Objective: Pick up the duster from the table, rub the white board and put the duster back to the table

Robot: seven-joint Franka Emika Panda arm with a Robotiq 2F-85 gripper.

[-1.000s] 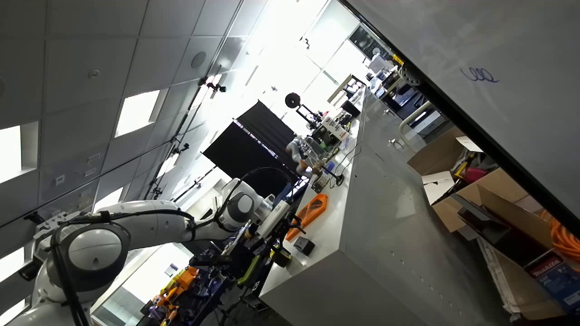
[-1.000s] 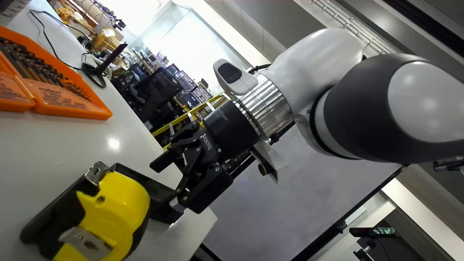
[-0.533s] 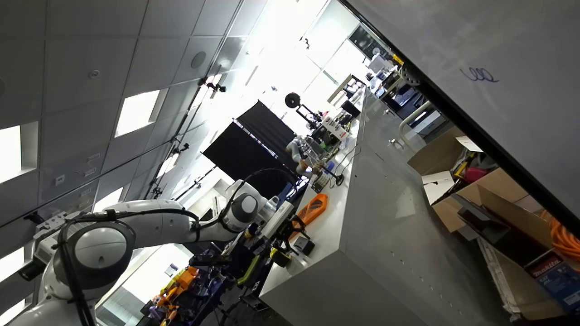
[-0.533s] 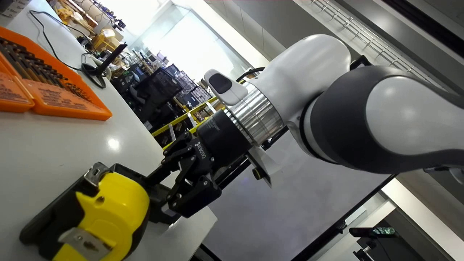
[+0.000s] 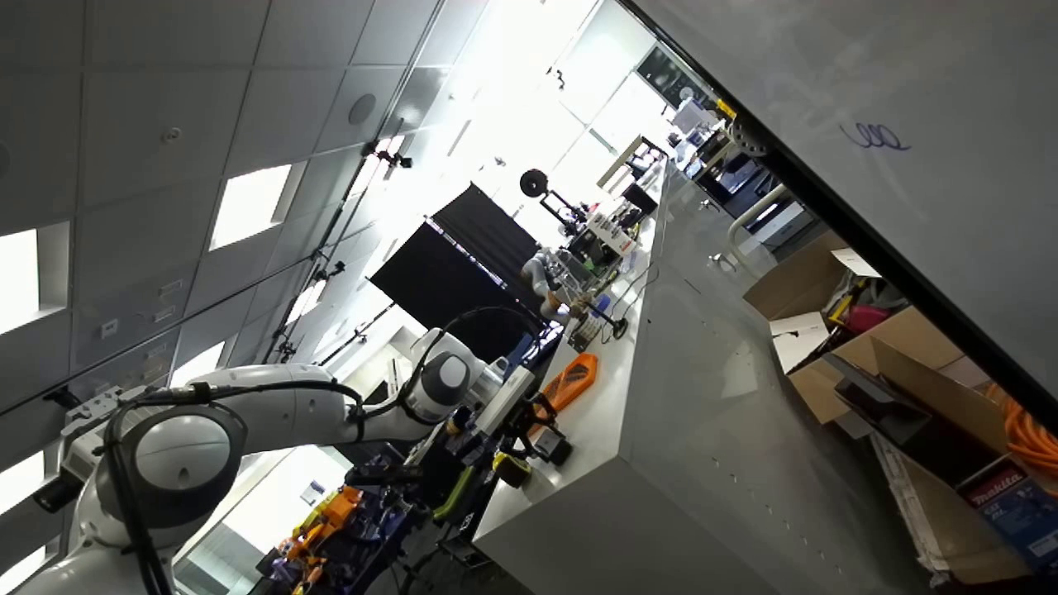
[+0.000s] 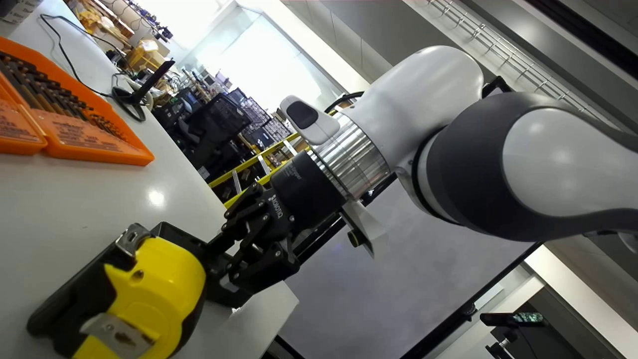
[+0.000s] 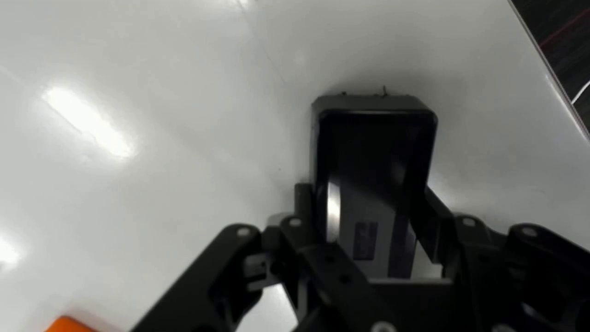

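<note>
The duster, a dark block (image 7: pixel 368 152) with a glossy top, lies on the white table (image 7: pixel 184 193) in the wrist view. My gripper (image 7: pixel 366 198) is shut on it, one finger against each long side near its lower half. An exterior view has the gripper (image 6: pixel 222 266) low at the tabletop, with the duster (image 6: pixel 182 238) partly hidden behind a tape measure. The duster (image 5: pixel 552 447) also shows near the table's end. The white board (image 5: pixel 826 66) is a large grey-white panel with a dark border and a small purple scribble (image 5: pixel 874 136).
A yellow and black tape measure (image 6: pixel 164 279) stands close beside the duster. An orange drill-bit case (image 6: pixel 99 144) lies farther along the table, with a black stand and cable (image 6: pixel 132 97) beyond. Cardboard boxes (image 5: pixel 909 355) sit below the board. The table's edge (image 7: pixel 548 74) runs near the duster.
My gripper has come down over the duster. Its fingers have drawn together onto the duster's sides. The duster and tape measure have stayed in place.
</note>
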